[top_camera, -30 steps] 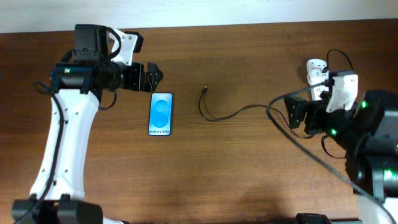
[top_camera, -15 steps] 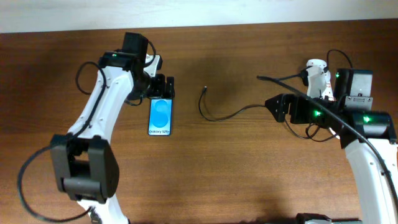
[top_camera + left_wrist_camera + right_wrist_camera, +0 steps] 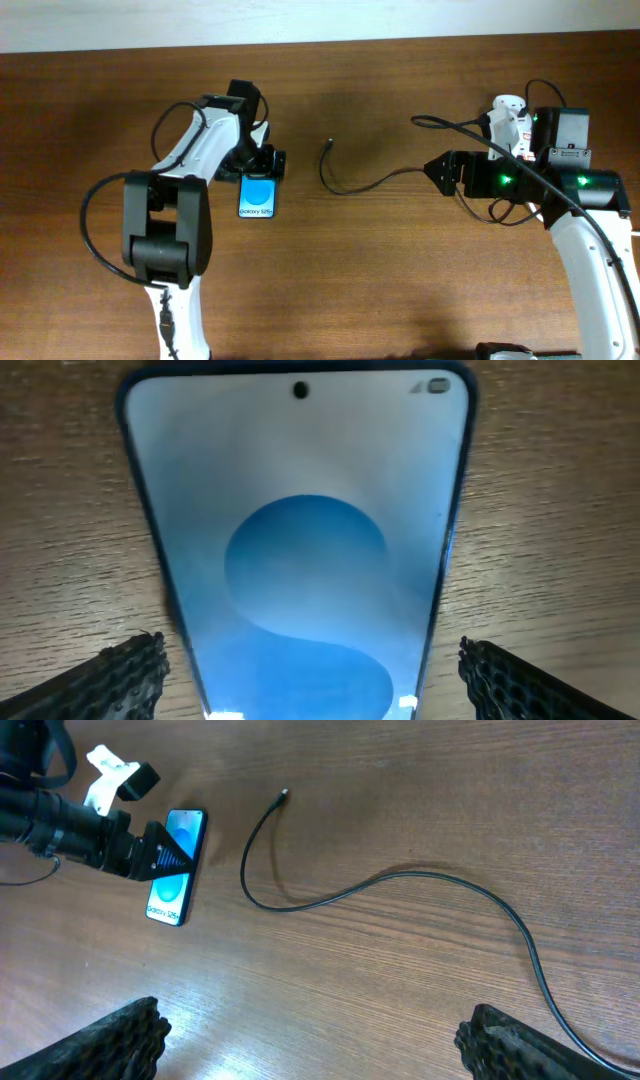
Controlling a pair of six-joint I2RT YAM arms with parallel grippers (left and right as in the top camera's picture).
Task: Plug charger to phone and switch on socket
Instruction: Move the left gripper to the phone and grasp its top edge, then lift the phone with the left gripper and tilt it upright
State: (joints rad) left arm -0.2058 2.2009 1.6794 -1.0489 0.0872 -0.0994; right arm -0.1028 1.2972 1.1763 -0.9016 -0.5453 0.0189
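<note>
Seen from above, the left tool (image 3: 262, 163) had come within the last second from beside the phone (image 3: 259, 197) to just over its far end, so a grasp seemed close. The right tool (image 3: 442, 170) now faced the charger (image 3: 372, 182); the socket (image 3: 508, 115) lay behind it.

In the left wrist view, the fingers (image 3: 120, 672) stood spread, one on each side of the phone, not touching it.

In the right wrist view, the right tool was released and empty. The connector tip (image 3: 283, 793) lay well ahead on the surface (image 3: 420, 990), apart from the phone.
</note>
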